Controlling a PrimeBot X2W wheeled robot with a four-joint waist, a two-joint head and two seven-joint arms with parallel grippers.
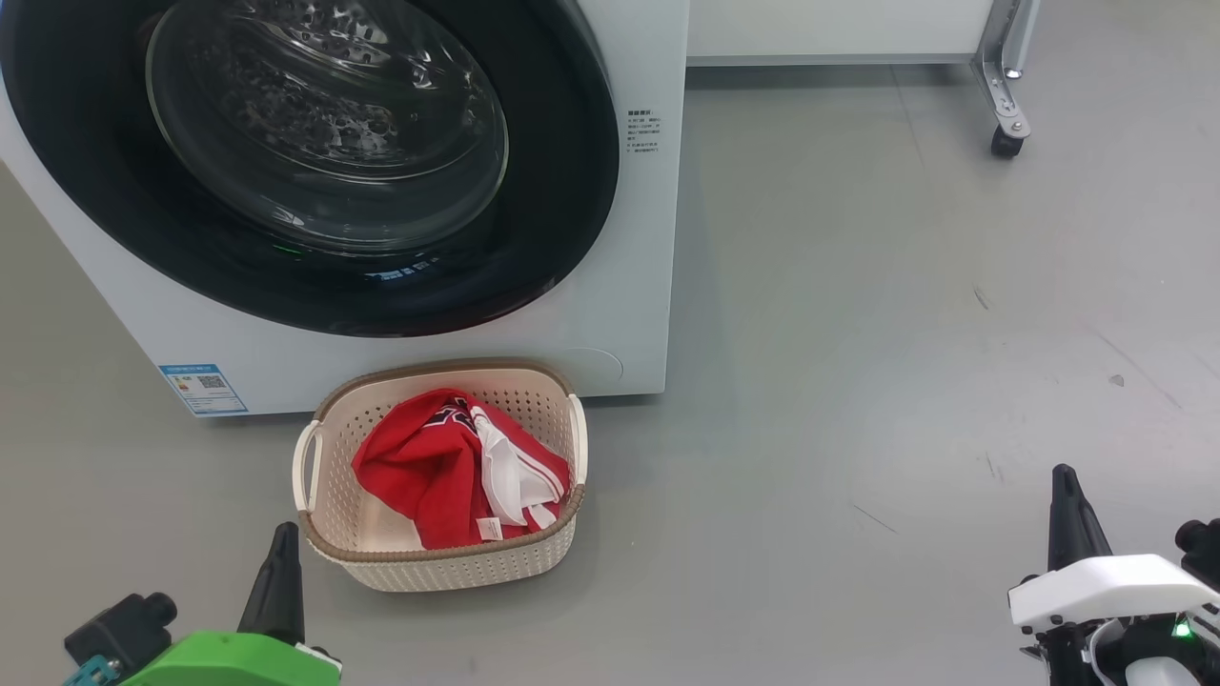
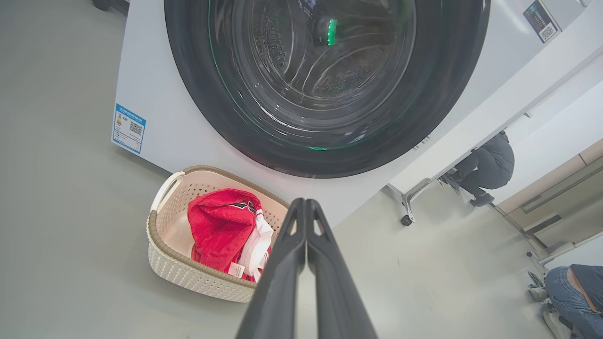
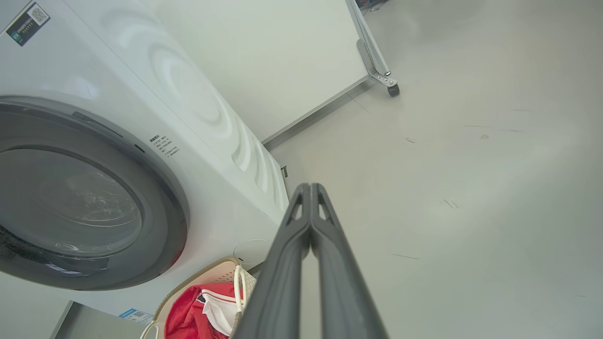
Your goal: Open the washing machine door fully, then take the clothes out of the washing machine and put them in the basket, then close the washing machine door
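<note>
Clothes (image 1: 419, 476) lie bundled inside the basket (image 1: 438, 567): red fabric with white panels, and a small white tag (image 1: 488, 527) on the near side. We mark the basket upright on the grey floor (image 1: 858, 381), just in front of the washing machine (image 1: 639, 286) and below the lower part of the washing machine door (image 1: 324, 143). We see the door shut flat against the machine front, with the perforated drum (image 1: 286, 86) visible through its glass. Blue label (image 1: 203, 389) sits low on the machine front, left of the basket.

Left gripper (image 1: 283, 535) hangs just beside the basket's near left corner; we cannot tell if it touches. Its fingers (image 2: 282, 263) are pressed together tip to tip and hold nothing. Right gripper (image 1: 1065, 479) hangs over bare floor, well to the right of the basket and the machine. Its fingers (image 3: 287, 263) are pressed together too, with nothing between them.

In the left wrist view we note a green light (image 2: 332, 32) reflected in the door glass. We also note a crouching person (image 2: 490, 165) beyond the machine's side and a second person (image 2: 574, 292) in jeans at the right edge. Caster wheel (image 1: 1007, 141) of a metal frame (image 1: 996, 57) stands on the floor, behind and to the right of the machine.
</note>
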